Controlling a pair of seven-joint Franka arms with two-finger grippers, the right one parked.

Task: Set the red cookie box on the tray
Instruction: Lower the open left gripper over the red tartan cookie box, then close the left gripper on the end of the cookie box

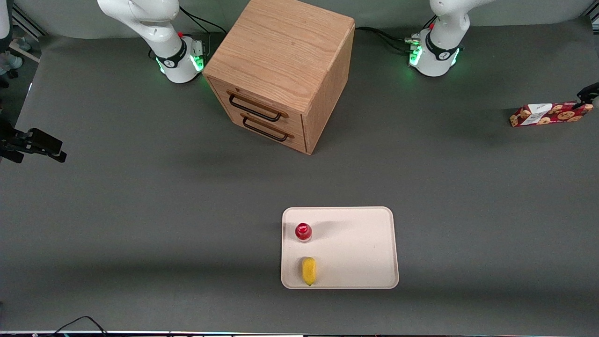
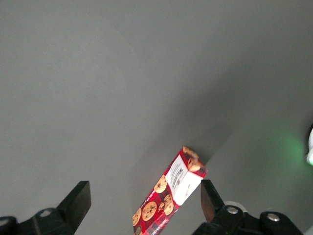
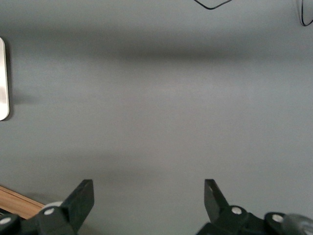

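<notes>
The red cookie box (image 1: 550,113) lies flat on the grey table toward the working arm's end. It is dark red with tan cookies and a white label patch. In the left wrist view the box (image 2: 168,198) lies aslant between the open fingers, its label end close to one fingertip (image 2: 209,193). The left gripper (image 1: 585,98) hovers over the end of the box nearest the table's edge, open and holding nothing. The cream-white tray (image 1: 365,248) lies nearer the front camera, mid-table, well apart from the box.
A small red-capped bottle (image 1: 303,231) and a yellow item (image 1: 309,270) stand on the tray, along its side toward the parked arm. A wooden drawer cabinet (image 1: 281,70) stands between the two arm bases. The tray's rim (image 3: 2,83) shows in the right wrist view.
</notes>
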